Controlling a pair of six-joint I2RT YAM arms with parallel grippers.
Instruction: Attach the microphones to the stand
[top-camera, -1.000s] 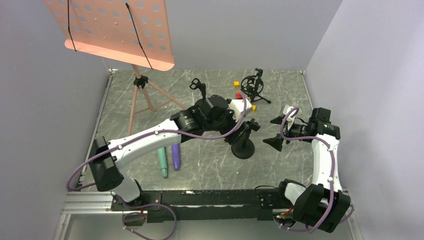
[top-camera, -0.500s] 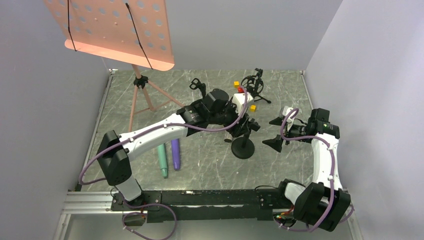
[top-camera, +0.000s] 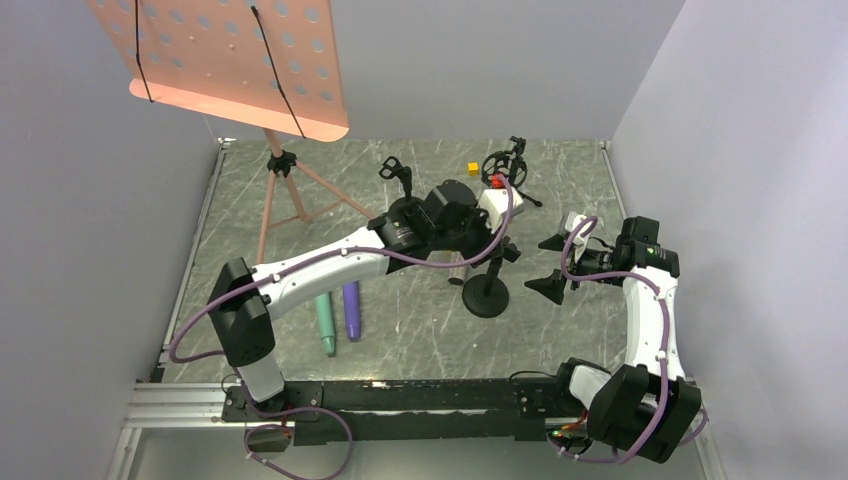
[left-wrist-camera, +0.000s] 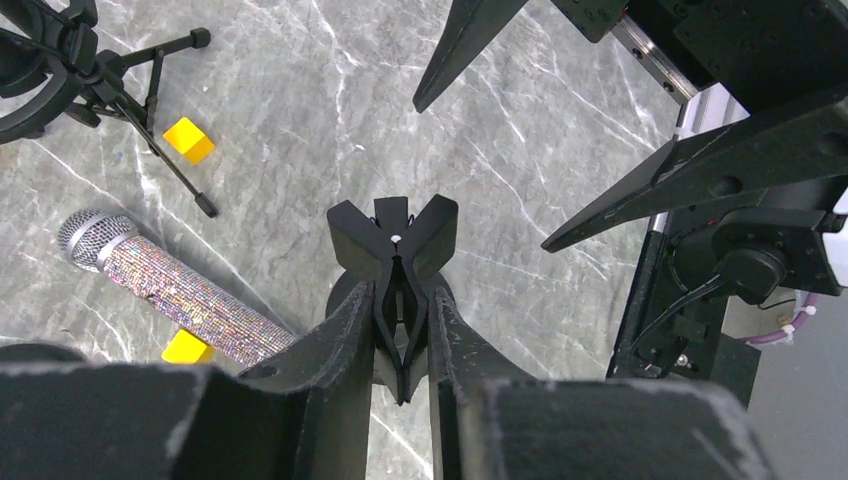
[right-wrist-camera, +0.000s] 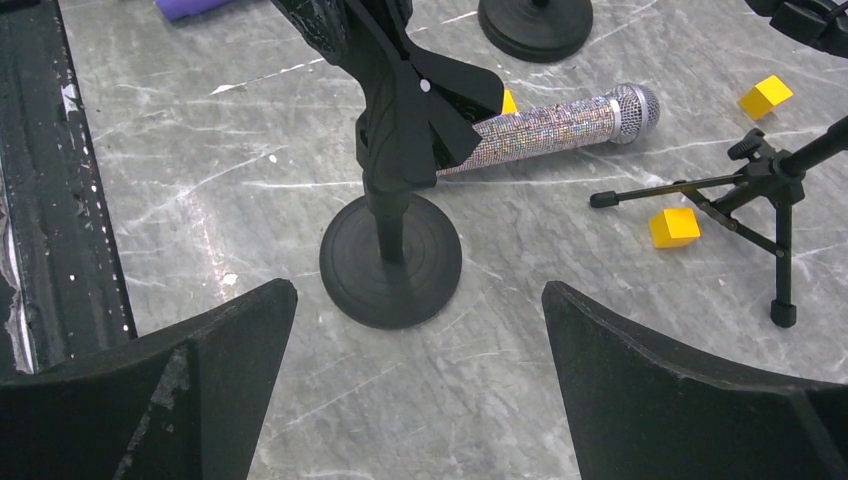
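our left pincer (left-wrist-camera: 400, 305) pinches the tail of the black spring clip (left-wrist-camera: 392, 232) on the round-based black stand (right-wrist-camera: 390, 262), likely to spread it for a mic. the right pincer (right-wrist-camera: 415, 292) gapes wide just beside the stand. the glittery silver microphone (left-wrist-camera: 190, 297) lies on the marble bench (left-wrist-camera: 300, 120) beside the left pincer, and the purple microphone (top-camera: 351, 310) and mint-green microphone (top-camera: 325, 320) lie well behind it.

the left arm (top-camera: 320, 268) and the right arm (top-camera: 648, 320) are made of white tubes with fat, round black joints. a thin purple cable (top-camera: 563, 258) loops along each arm, behind the fingers. the left gripper (left-wrist-camera: 402, 300) has 2 black fingers (left-wrist-camera: 330, 350) with rough, scratched edges. the right gripper (right-wrist-camera: 417, 290) has 2 wide black fingers (right-wrist-camera: 220, 360), pointed like fins.
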